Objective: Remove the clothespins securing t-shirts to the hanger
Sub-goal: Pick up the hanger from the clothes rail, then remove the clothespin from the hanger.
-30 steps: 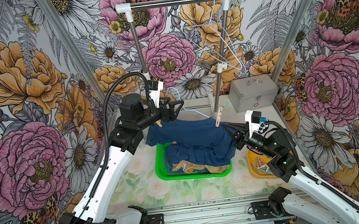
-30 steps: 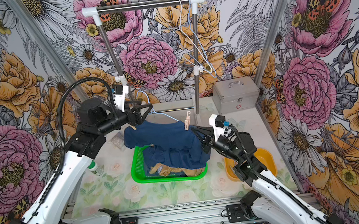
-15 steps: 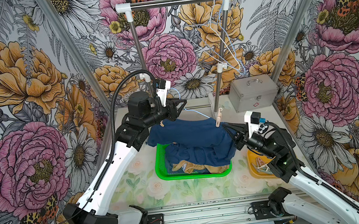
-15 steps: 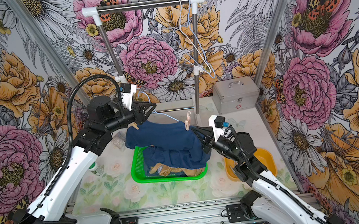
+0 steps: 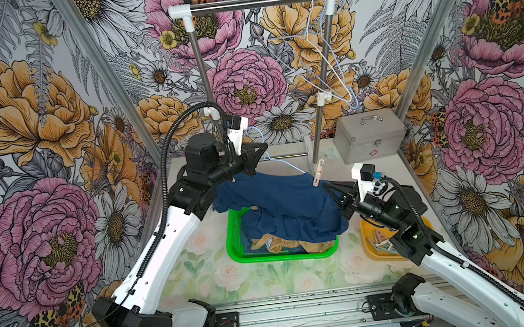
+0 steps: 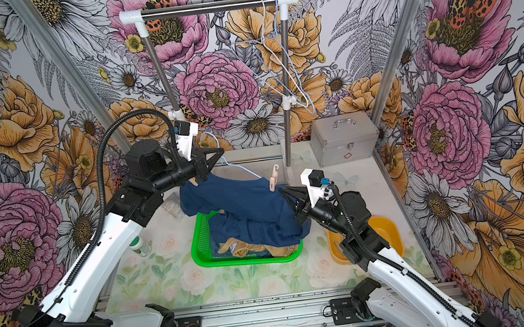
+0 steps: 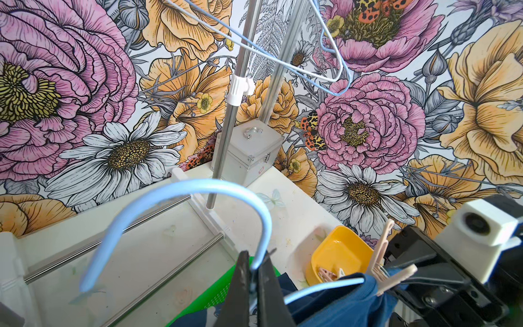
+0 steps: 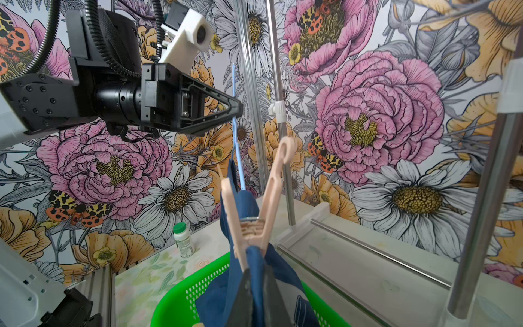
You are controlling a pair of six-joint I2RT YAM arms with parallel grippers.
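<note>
The left gripper [image 7: 256, 264] is clamping the pale blue wire hanger [image 7: 198, 186]; the right gripper [image 8: 259, 286] is straddling the navy cloth t-shirt [image 5: 277, 196] (grip unclear) beneath a peach plastic clothespin [image 8: 254, 203] still pinning it, while other clothespins [image 7: 324, 275] are lying in the yellow bowl [image 7: 342, 249].

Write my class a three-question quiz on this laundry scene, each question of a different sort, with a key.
1. True or false: the left pincer is shut on the wire of the blue hanger.
2. Where is the peach clothespin? A) lying on the silver case; B) clipped to the navy t-shirt on the hanger; C) hanging from the top rail.
3. Fill in: the tan t-shirt lies in the ____ basket.

Key: 1 true; 2 B; 3 green.
</note>
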